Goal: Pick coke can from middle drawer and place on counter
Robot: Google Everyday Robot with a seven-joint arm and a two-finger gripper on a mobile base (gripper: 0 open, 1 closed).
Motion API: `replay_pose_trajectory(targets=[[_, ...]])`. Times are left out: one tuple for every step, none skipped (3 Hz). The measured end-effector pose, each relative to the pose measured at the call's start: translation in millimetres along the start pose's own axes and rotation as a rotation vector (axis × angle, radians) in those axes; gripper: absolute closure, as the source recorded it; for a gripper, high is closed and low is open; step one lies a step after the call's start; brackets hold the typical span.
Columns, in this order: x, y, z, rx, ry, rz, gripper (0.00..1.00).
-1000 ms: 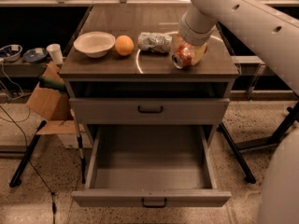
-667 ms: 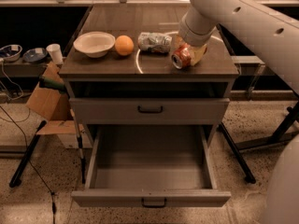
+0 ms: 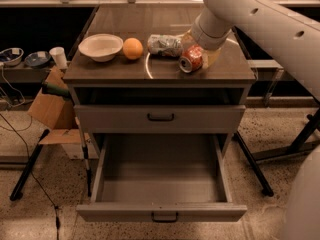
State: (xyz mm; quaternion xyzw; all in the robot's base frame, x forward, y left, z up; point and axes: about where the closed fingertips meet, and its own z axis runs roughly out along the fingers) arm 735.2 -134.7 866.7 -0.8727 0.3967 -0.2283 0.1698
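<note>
The coke can [image 3: 191, 59], red with a silver end, lies tilted on its side on the counter [image 3: 115, 70], right of centre. My gripper [image 3: 200, 51] reaches down from the white arm at the upper right and straddles the can, jaws open around it with a pale finger [image 3: 214, 58] just to its right. The middle drawer [image 3: 161, 180] is pulled out below, and its grey tray has nothing in it.
On the counter stand a white bowl [image 3: 100, 46], an orange [image 3: 132, 48] and a crumpled silvery bag [image 3: 164, 45] just left of the can. A shut drawer [image 3: 160, 118] sits above the open one. A cardboard box [image 3: 50, 109] and stand legs lie left, a black leg right.
The can has shifted slightly left on the counter. The arm has hardly moved.
</note>
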Motion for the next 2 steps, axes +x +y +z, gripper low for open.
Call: replay_pose_trajectory(targets=[[-0.6, 1.3, -0.4, -0.010, -0.007, 0.004, 0.00], [-0.6, 1.3, -0.4, -0.010, -0.007, 0.004, 0.00]])
